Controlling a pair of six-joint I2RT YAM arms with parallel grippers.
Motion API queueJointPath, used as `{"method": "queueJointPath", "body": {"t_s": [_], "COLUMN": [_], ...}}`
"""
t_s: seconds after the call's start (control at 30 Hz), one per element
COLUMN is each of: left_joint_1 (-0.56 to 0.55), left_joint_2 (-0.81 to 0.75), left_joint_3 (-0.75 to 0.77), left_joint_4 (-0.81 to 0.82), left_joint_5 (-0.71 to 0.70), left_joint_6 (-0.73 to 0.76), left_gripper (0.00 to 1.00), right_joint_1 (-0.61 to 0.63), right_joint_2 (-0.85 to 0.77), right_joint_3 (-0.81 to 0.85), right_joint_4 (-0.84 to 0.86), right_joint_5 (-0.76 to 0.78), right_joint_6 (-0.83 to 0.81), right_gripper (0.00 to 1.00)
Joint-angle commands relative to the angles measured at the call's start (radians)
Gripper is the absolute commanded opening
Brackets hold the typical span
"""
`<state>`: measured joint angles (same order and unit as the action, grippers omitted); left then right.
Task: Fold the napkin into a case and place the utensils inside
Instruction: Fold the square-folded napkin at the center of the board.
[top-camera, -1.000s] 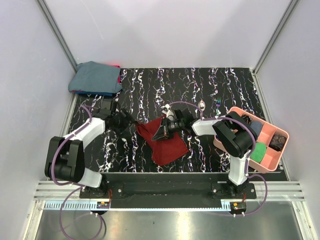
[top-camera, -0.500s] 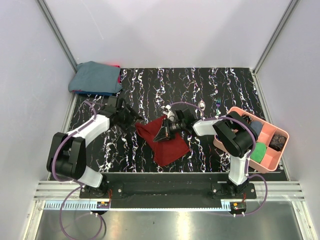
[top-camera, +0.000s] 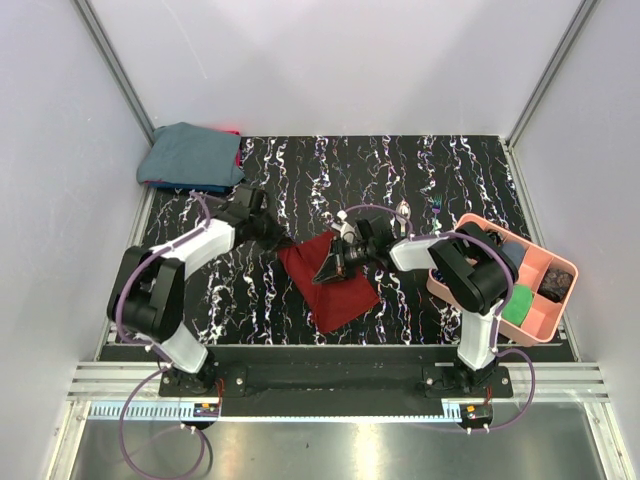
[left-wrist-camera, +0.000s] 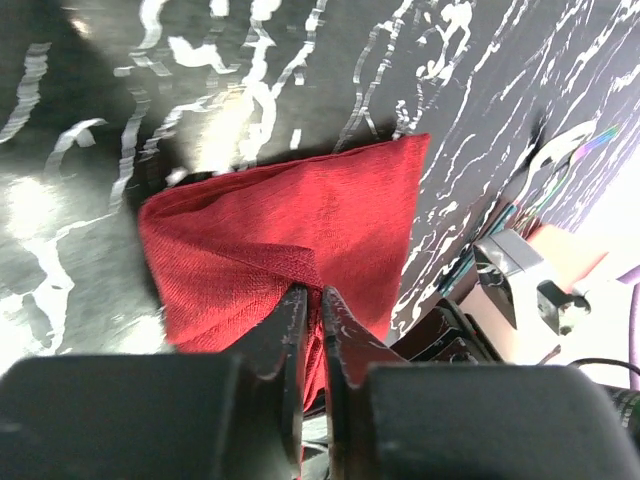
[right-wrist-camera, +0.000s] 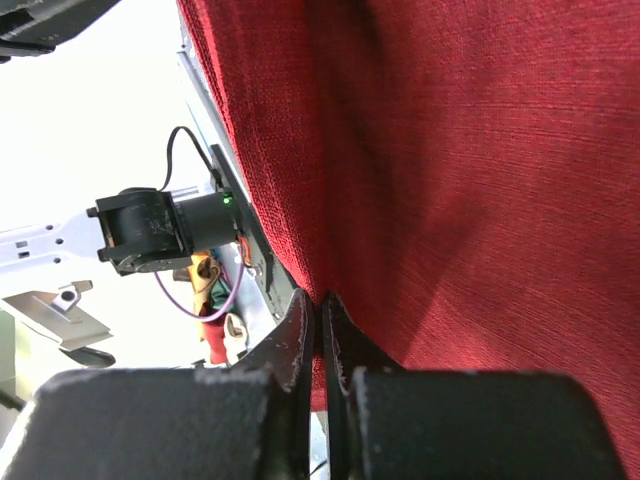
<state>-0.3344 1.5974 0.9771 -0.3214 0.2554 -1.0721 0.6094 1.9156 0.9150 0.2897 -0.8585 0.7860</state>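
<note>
Currently, I read the napkin (top-camera: 335, 295) as lying in the centre of the top view on the black marbled table (top-camera: 300, 170). It is partly folded, with its upper portion raised between the two arms and its lower portion flat on the surface.

1. Left gripper (top-camera: 283, 240): positioned at the upper left corner of the napkin. In the left wrist view, the left gripper (left-wrist-camera: 312, 292) has its jaws pressed together on a raised ridge of the napkin (left-wrist-camera: 290, 220). Only a thin fold of red cloth sits between the fingertips.

2. Right gripper (top-camera: 320, 272): positioned over the upper middle of the napkin, just right of the left gripper. In the right wrist view, the right gripper (right-wrist-camera: 318, 298) has its jaws clamped on a crease of the napkin (right-wrist-camera: 450, 150), which fills most of that frame.

3. Utensils: the spoon (top-camera: 403, 210) lies on the table above and to the right of the napkin, apart from it. The teal-handled piece (top-camera: 438, 208) lies just to the right of the spoon. Neither touches the cloth.

4. Other items: the pink tray (top-camera: 470, 222) sits at the right edge of the table. The blue-grey cloth bundle (top-camera: 190, 155) sits in the upper left corner, well apart from the napkin.
</note>
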Motion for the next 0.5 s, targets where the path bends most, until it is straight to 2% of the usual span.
{"method": "queueJointPath", "body": {"t_s": [0.0, 0.2, 0.33, 0.47], "left_joint_1": [-0.04, -0.066, -0.081, -0.092], "left_joint_2": [0.058, 0.107, 0.139, 0.167], "left_joint_3": [0.072, 0.098, 0.115, 0.133], "left_joint_4": [0.059, 0.065, 0.07, 0.077], "left_joint_5": [0.005, -0.011, -0.022, -0.022], "left_joint_6": [-0.008, -0.014, -0.015, -0.015], "left_gripper": [0.01, 0.0, 0.0, 0.0], "right_joint_1": [-0.022, -0.045, -0.053, -0.054], "right_joint_2": [-0.047, -0.046, -0.052, -0.067], "right_joint_3": [-0.01, -0.022, -0.024, 0.002], "right_joint_4": [-0.038, -0.072, -0.098, -0.217], "right_joint_5": [-0.034, -0.037, -0.027, 0.015], "right_joint_6": [-0.062, -0.096, -0.122, -0.186], "right_gripper": [0.03, 0.07, 0.16, 0.24]}}
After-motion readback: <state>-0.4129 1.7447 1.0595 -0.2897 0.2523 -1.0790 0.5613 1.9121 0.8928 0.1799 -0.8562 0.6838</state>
